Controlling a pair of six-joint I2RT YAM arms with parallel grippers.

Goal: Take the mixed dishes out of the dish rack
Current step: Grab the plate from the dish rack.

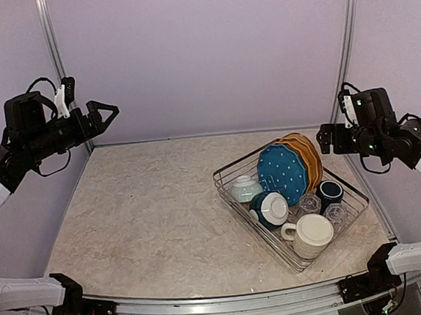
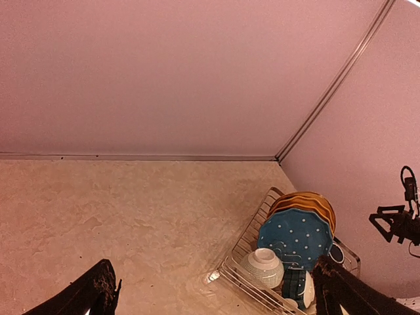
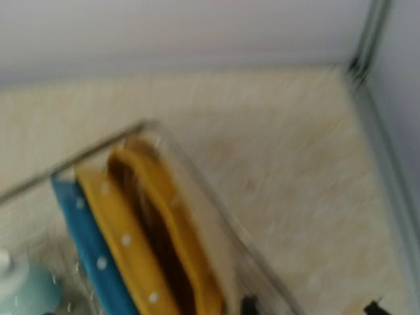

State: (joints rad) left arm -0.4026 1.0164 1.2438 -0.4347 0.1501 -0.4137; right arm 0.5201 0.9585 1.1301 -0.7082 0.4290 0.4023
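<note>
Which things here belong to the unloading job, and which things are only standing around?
Job: dish rack, blue dotted plate, orange plates, pale bowl, dark-blue bowl, navy mug, clear glasses, cream mug.
Not the job: table, metal corner posts.

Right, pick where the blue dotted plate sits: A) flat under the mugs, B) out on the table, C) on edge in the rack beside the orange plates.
C: the blue dotted plate stands on edge inside the dish rack, next to the orange plates.
</note>
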